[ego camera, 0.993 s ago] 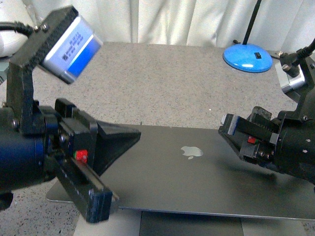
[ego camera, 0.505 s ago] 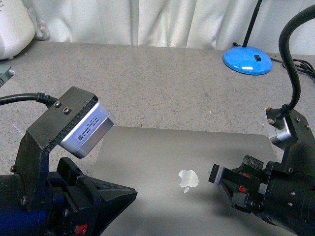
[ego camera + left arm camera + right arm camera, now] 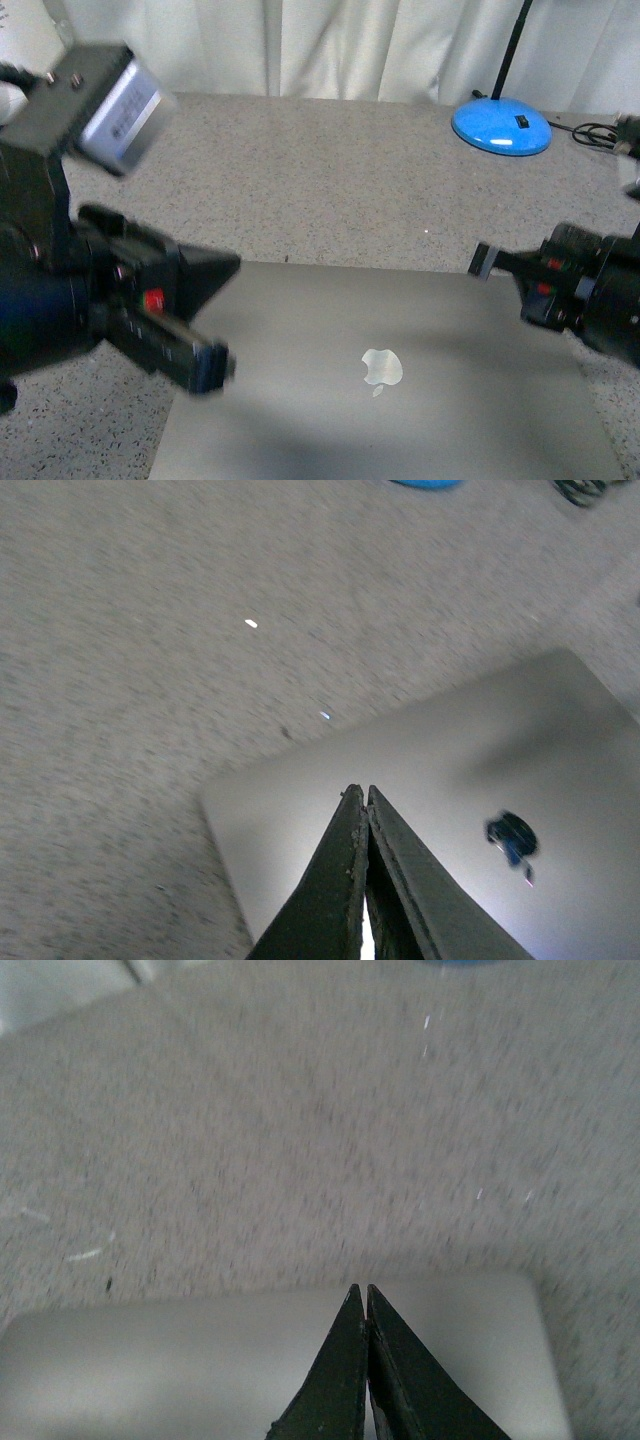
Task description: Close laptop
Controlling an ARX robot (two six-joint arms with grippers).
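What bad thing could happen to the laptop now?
The laptop lid looks down already. The left gripper and right gripper are shut to pointy tips close over it, so pushing down might scratch or dent the lid. A wide swing by the right gripper might bump the blue lamp base.

The left arm (image 3: 40, 305) is matt black, with a dark, bluish round housing at its near end. A black bracket (image 3: 45, 115), fixed with small silver screws, carries a silver-grey camera box (image 3: 120, 112) whose bluish label is blurred. The left hand (image 3: 232, 266) is a black wedge that narrows to a point. It has a small red mark (image 3: 152, 299) at its base and a straight black rail (image 3: 170, 345) beneath. In the left wrist view its fingers (image 3: 405, 890) are dark, flat blades with rough edges. The right arm (image 3: 605, 300) is also black and is blurred. A red spot (image 3: 543, 290) sits behind the slim right hand (image 3: 482, 262).
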